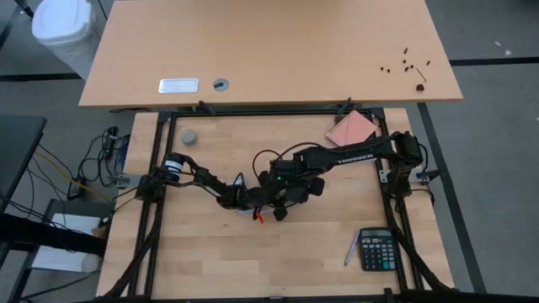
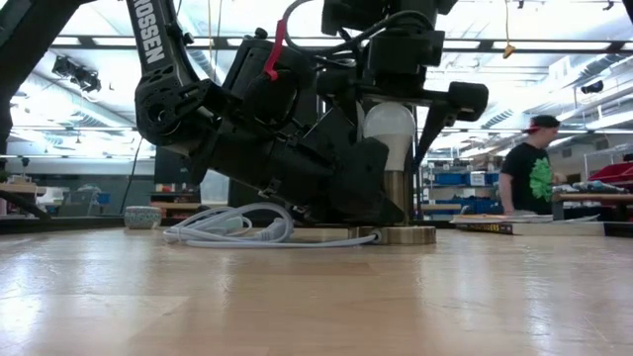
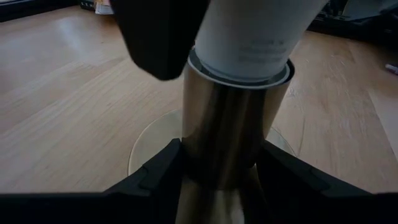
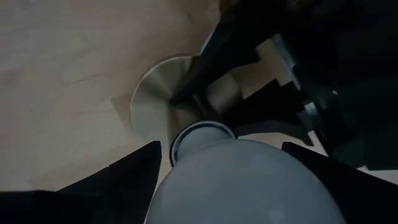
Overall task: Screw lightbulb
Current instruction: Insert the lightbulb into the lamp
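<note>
Down at table (image 2: 316, 297) level, the left end effector (image 3: 219, 177) is clamped on the brushed-metal socket stem (image 3: 233, 124), a finger pressed to either side, and the lightbulb (image 2: 389, 129) stands upright in the top of that stem. The right end effector (image 4: 217, 163) straddles the bulb's rounded white glass from above, fingers flanking it with a sliver of space showing, so it looks released rather than squeezing. Risk here: if those fingers close off-centre, smooth glass could slip or the bulb could tilt and cross-thread; too much twist could drag the flat round base (image 2: 401, 234) across the wood if the left hold gives. A coiled white cable (image 2: 232, 225) lies beside the base and could snag. Farther off, a calculator (image 1: 376, 250) sits near the table edge; beyond, a person (image 2: 527, 170) stands in the room.
</note>
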